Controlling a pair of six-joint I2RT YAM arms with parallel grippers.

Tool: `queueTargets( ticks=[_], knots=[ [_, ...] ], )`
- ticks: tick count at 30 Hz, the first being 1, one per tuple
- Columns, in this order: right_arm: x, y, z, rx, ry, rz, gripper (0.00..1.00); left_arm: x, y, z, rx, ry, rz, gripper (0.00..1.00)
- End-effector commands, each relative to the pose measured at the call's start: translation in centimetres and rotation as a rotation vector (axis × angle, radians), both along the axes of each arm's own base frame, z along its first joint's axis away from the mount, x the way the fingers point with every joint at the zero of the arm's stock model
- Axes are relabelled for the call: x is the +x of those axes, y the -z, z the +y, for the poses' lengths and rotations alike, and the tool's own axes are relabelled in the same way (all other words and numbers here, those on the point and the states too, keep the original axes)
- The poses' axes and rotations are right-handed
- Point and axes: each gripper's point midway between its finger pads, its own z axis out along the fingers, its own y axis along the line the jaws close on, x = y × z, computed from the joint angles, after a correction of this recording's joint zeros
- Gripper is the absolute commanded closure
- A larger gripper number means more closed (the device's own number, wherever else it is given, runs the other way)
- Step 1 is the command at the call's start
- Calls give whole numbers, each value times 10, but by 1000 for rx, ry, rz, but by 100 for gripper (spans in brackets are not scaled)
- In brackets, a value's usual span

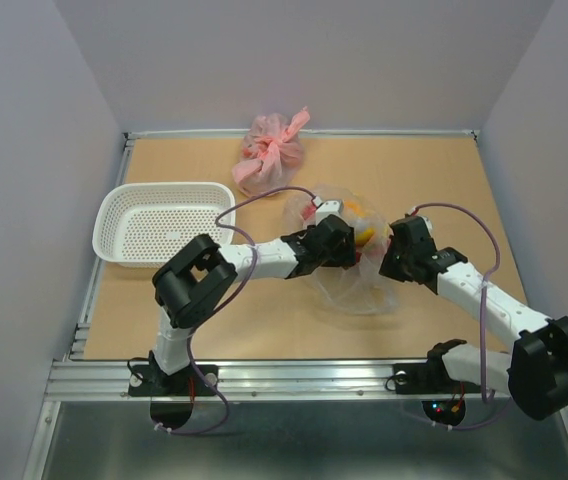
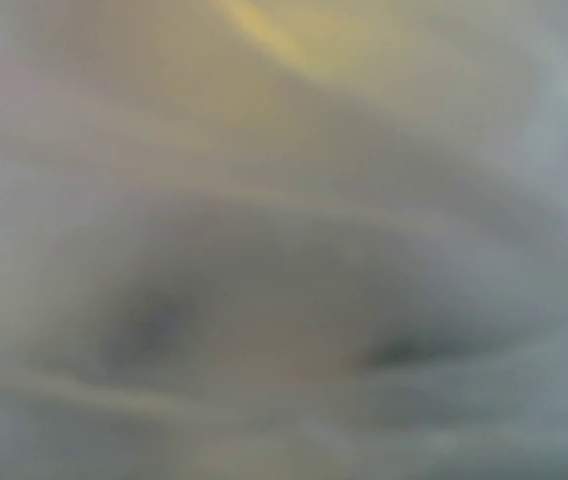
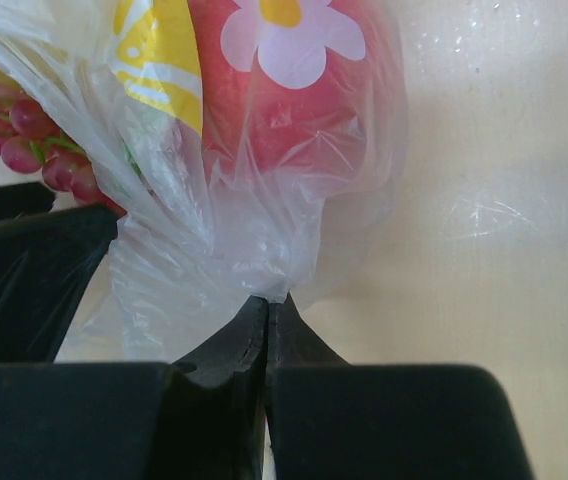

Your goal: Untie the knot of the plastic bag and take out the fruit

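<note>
The clear plastic bag point(image 1: 359, 285) lies crumpled in the middle of the table with fruit inside. A yellow fruit point(image 1: 361, 226) shows through it in the top view. My right gripper point(image 3: 267, 300) is shut on a pinch of the bag's film point(image 3: 214, 250), and just beyond it are a red fruit point(image 3: 294, 100) with a flower print, a yellow one point(image 3: 159, 50) and red grapes point(image 3: 34, 140). My left gripper point(image 1: 347, 240) is pushed into the bag from the left. Plastic point(image 2: 284, 240) blurs its whole wrist view, so its jaws do not show. The knot is hidden.
A white perforated basket point(image 1: 159, 222) stands at the left. A pink tied bag point(image 1: 272, 150) sits at the back edge of the table. Grey walls close in on three sides, and a metal rail runs along the near edge.
</note>
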Motion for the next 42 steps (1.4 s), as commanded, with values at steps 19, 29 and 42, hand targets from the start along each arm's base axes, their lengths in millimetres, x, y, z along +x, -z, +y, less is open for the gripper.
queueTargets(
  ticks=[19,29,42],
  knots=[
    [7,0,2,15,-13,-71,100,14,-10,-9,26,-18,-50,99],
    [25,-9,-17,-91,32,-112,100,6,-97,29,-30,99,-232,100],
    [50,-26,-21,-150,31,-145,100,-96,-198,30,-309,768,-329,100]
  ],
)
